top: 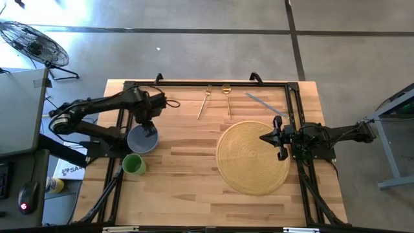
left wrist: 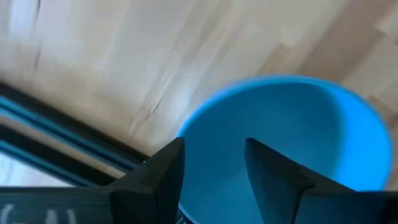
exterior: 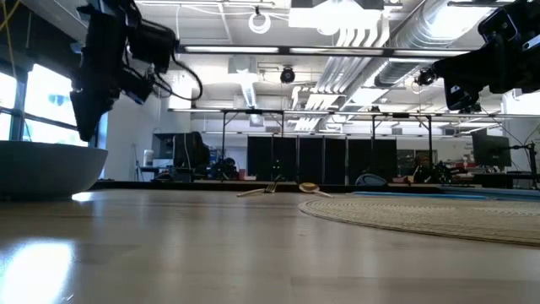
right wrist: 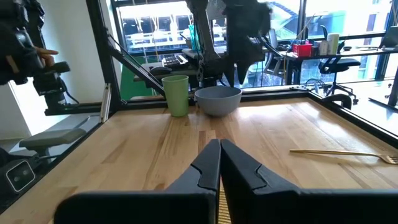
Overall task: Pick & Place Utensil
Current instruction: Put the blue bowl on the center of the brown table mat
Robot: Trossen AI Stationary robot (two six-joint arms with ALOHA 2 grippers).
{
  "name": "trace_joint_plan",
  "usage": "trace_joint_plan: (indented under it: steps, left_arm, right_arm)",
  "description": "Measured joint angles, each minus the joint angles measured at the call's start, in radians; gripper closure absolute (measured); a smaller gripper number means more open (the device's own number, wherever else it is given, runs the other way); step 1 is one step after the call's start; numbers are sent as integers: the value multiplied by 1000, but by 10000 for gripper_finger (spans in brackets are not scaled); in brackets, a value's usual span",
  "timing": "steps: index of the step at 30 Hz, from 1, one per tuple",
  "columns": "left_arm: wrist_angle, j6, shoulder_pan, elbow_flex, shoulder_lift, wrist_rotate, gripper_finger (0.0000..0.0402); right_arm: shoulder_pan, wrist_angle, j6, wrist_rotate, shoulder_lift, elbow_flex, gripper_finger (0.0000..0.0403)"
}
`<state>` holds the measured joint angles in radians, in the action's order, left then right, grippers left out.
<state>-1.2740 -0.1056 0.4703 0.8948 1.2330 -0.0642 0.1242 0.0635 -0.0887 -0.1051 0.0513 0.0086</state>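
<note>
Gold fork (top: 205, 101) and spoon (top: 227, 97) lie at table's far edge, thin blue stick beside, untouched. Left gripper (top: 149, 130), fingers apart, hangs over blue bowl (top: 138, 141); green cup (top: 133, 164) adjacent. Right gripper (top: 279, 137), fingers together, above woven mat (top: 249, 162).

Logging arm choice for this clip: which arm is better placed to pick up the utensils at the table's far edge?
Probably the right. Its shut gripper hovers over the mat, free; the left gripper is over the bowl.
</note>
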Motion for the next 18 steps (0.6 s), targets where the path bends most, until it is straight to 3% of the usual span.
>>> trace_joint_plan:
  steps: [7,12,18]
  left_arm:
    - [0,4,79,0,91,-3,234]
    - [-1,22,82,0,108,-62,234]
    - [5,25,82,-13,107,-59,234]
  right_arm:
    - [0,0,0,0,0,0,401]
    - [0,0,0,0,0,0,398]
    - [0,0,0,0,0,0,402]
